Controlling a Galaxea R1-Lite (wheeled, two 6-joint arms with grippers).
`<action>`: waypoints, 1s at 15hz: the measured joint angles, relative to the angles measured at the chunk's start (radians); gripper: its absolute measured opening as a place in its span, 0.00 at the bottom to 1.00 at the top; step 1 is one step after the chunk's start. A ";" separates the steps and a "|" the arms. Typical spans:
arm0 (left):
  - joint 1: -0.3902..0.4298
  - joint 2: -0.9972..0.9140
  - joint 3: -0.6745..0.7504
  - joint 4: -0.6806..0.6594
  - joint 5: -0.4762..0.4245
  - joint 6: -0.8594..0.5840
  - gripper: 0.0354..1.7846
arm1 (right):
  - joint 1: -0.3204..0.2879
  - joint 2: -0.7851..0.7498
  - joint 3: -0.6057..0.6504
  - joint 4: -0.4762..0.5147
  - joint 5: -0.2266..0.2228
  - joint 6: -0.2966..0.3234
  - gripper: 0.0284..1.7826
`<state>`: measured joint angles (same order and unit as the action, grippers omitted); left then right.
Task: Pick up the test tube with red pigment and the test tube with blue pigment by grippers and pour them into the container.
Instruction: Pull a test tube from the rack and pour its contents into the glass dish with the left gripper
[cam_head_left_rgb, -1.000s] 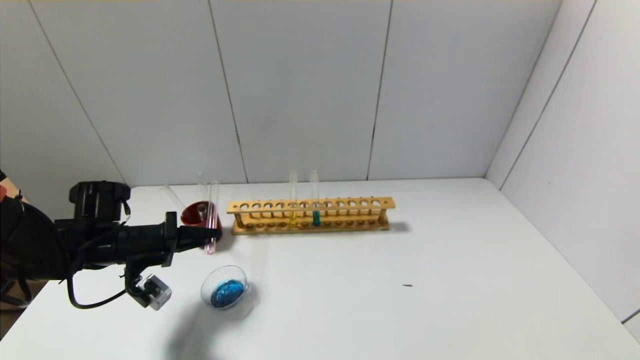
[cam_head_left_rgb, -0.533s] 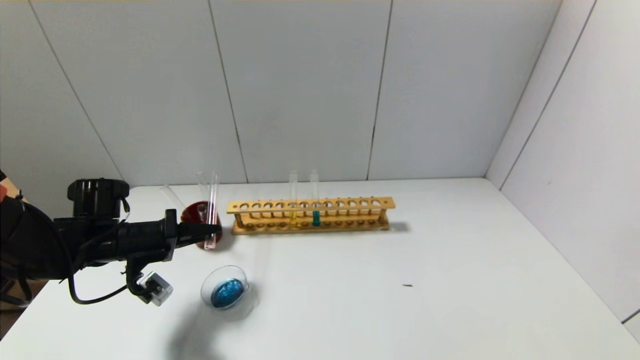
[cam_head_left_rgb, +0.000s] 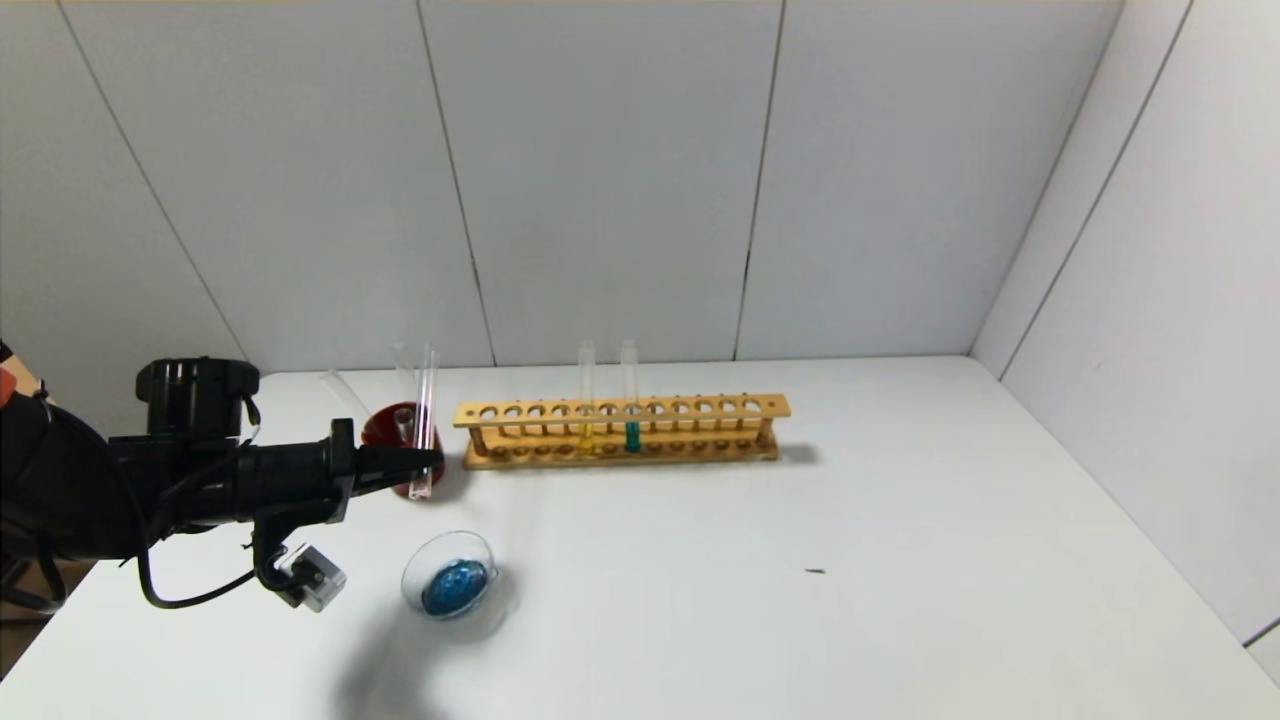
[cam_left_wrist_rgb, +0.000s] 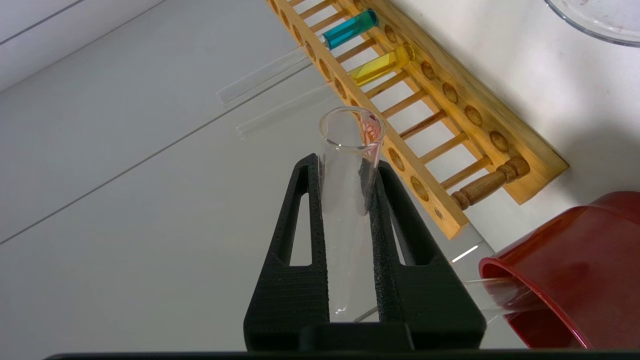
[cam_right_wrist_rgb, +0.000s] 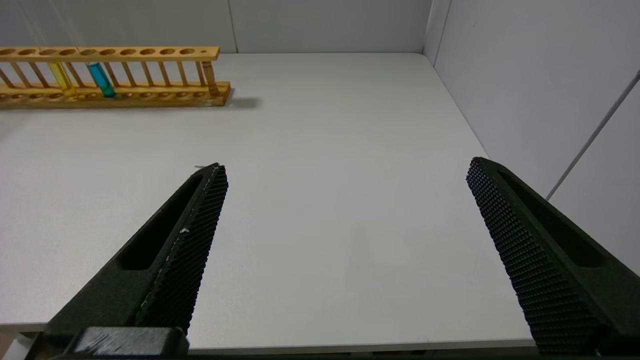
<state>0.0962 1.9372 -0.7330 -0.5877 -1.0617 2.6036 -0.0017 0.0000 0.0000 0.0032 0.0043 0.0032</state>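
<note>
My left gripper's fingers are closed on the test tube with red pigment, which I hold upside down near the red cup, at about nine o'clock from the wooden rack. In the left wrist view only a reddish smear clings inside the tube's mouth, so I judge it nearly drained. The container sits on the tabletop at roughly five o'clock from my gripper, apart from it, and holds a blue puddle; I see no red in it, so I cannot tell where the red went. Clear tubes lean in the red cup, and I take one for the emptied test tube with blue pigment, though I cannot confirm it. The rack holds only a yellow tube and a teal tube. The blue pour looks done; what seems left is parking this tube. My right gripper idles over bare tabletop at three o'clock, fingers spread wide, holding nothing.
</note>
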 joint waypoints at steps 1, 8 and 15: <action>0.000 0.001 0.000 0.000 0.000 0.000 0.15 | 0.000 0.000 0.000 0.000 0.000 0.000 0.98; -0.053 -0.036 0.065 -0.035 0.014 -0.177 0.15 | 0.000 0.000 0.000 0.000 0.000 0.000 0.98; -0.125 -0.168 0.125 -0.452 0.430 -0.957 0.15 | 0.000 0.000 0.000 0.000 0.000 0.000 0.98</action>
<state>-0.0291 1.7689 -0.6081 -1.0400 -0.6315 1.6468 -0.0017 0.0000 0.0000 0.0032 0.0043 0.0032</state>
